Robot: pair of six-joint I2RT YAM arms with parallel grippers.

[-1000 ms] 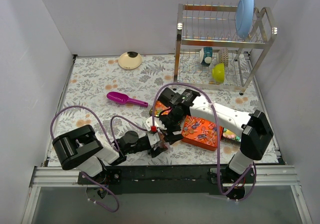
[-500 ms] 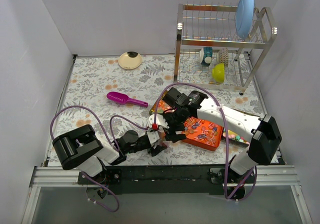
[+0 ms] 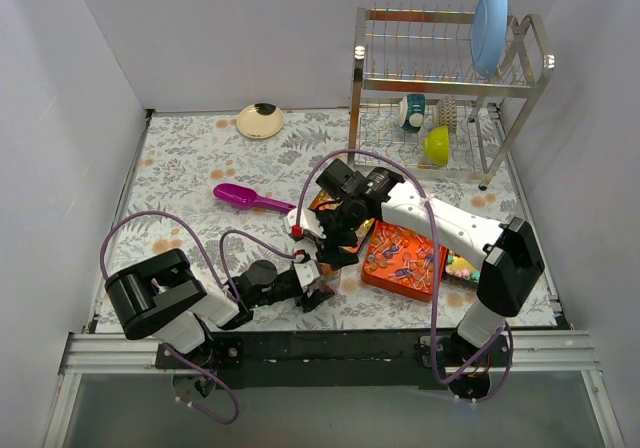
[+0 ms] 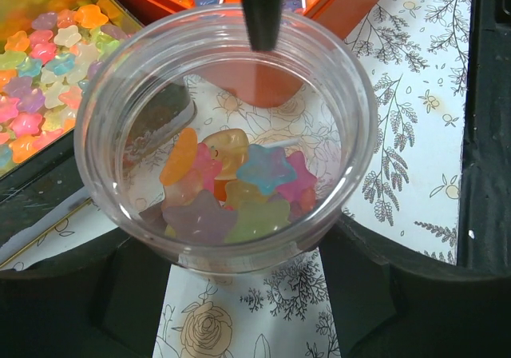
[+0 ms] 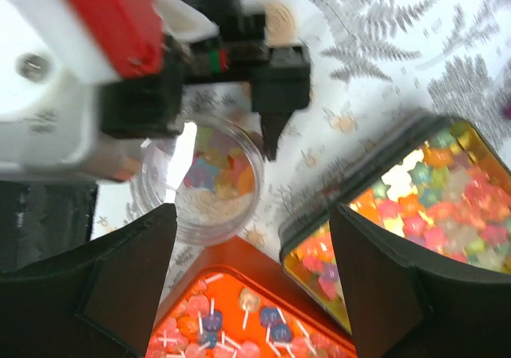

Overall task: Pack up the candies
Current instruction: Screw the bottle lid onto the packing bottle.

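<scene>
My left gripper (image 4: 239, 262) is shut on a clear plastic cup (image 4: 227, 70) and holds it upright low over the table. Several pastel chunky candies (image 4: 231, 190) lie in the cup. My right gripper (image 5: 255, 286) is open and empty, above the cup (image 5: 207, 178) and the near corner of an orange tray (image 5: 239, 318) of blue and pink lollipops. A gold tin (image 5: 415, 206) of pastel candies lies beside them. In the top view the left gripper (image 3: 316, 286) sits just below the right gripper (image 3: 322, 236), which hides most of the cup.
A purple scoop (image 3: 250, 198) lies left of the tin. The orange tray (image 3: 400, 263) sits under the right arm, with a third candy container (image 3: 460, 268) peeking out at its right. A dish rack (image 3: 440, 78) stands at the back right and a cream lid (image 3: 260, 121) at the back.
My right gripper has drawn back a little from the cup, toward the far side, and its arm has swung. The left arm and the cup have stayed put.
</scene>
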